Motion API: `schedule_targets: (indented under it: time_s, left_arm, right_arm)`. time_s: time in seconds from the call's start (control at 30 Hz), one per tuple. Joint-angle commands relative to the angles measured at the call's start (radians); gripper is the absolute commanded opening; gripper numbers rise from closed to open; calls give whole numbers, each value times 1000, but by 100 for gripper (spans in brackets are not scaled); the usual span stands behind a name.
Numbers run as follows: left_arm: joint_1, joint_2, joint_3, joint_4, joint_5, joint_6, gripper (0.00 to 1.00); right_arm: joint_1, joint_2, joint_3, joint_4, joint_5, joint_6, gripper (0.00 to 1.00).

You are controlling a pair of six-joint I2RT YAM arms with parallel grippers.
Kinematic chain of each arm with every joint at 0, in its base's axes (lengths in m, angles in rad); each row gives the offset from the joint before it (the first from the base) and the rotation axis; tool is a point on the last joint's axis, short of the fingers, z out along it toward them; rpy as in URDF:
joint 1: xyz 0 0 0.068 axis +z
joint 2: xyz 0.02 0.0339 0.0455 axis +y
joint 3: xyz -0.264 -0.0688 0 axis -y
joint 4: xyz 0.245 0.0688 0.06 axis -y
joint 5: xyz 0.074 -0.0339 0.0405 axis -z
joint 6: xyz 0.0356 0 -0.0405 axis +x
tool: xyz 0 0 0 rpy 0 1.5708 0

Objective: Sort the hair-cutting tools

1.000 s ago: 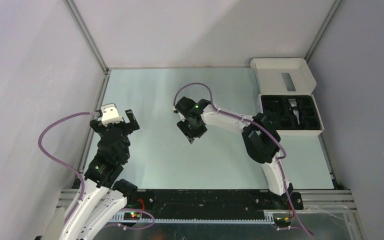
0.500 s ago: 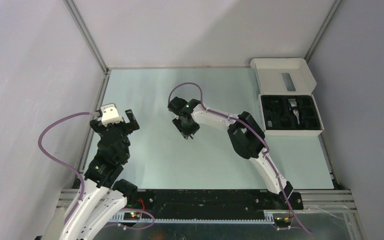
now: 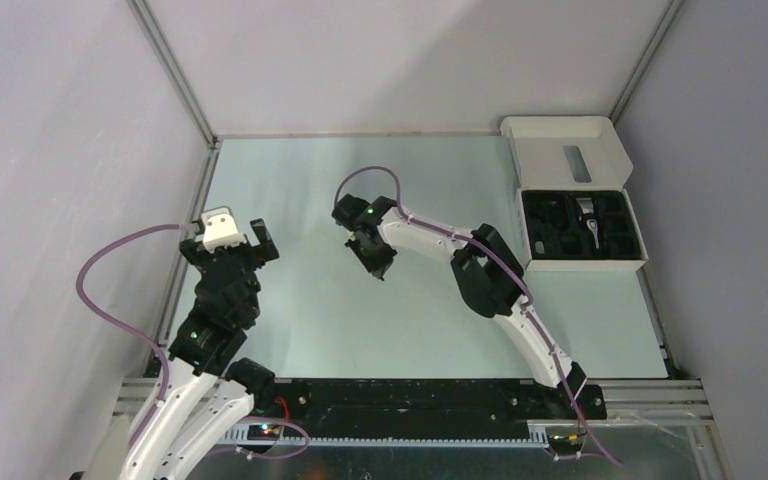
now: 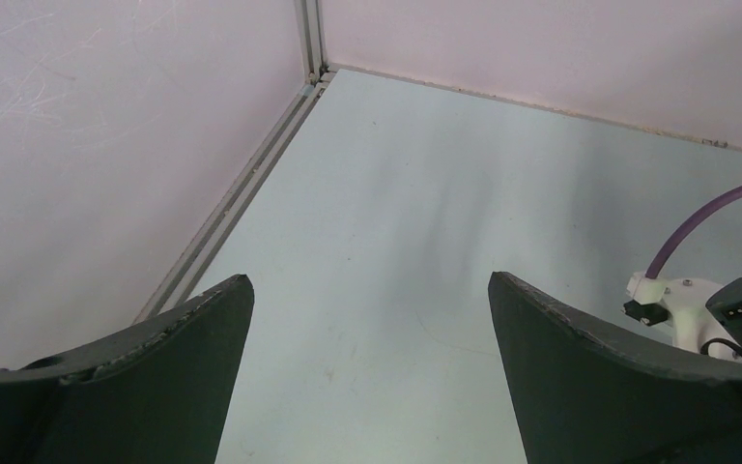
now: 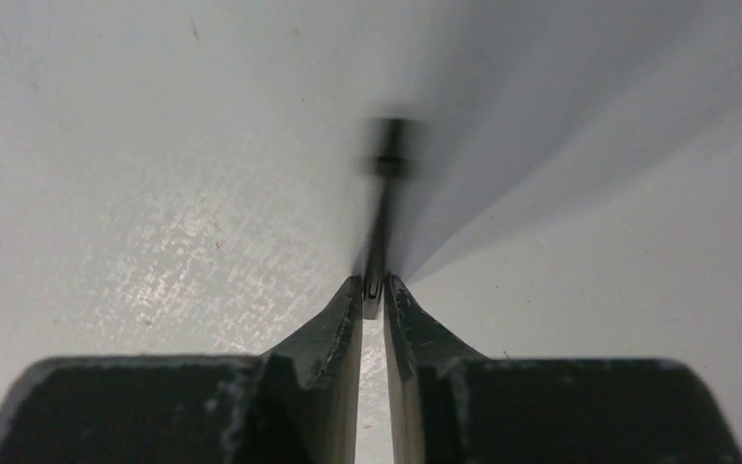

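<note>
Fingers (image 5: 333,324) of the right end effector (image 5: 374,287) pinch a thin stick (image 5: 384,203) — well left of the white box (image 3: 535,262), out over the middle of the counter (image 3: 300,320), apart from every edge. The box sits at the counter's far right edge, lid (image 3: 545,140) up, a silver-tipped trimmer body (image 3: 588,215) in its black insert (image 3: 558,228). The left end effector (image 4: 369,280) gapes wide and holds nothing — farthest from the box, near the left edge.
</note>
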Motion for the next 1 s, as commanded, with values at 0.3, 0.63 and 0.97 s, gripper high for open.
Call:
schedule_targets:
  time_s: [0.3, 0.63, 0.97]
  left_arm:
    - [10, -3, -10, 38, -7, -1, 98]
    - [10, -6, -8, 32, -1, -5, 98]
    - [10, -8, -8, 34, -2, -5, 98]
  right_arm:
    - [0, -195, -497, -59, -123, -38, 1]
    - [21, -348, -662, -62, -148, -40, 14]
    - [15, -321, -578, 12, -80, -1, 44]
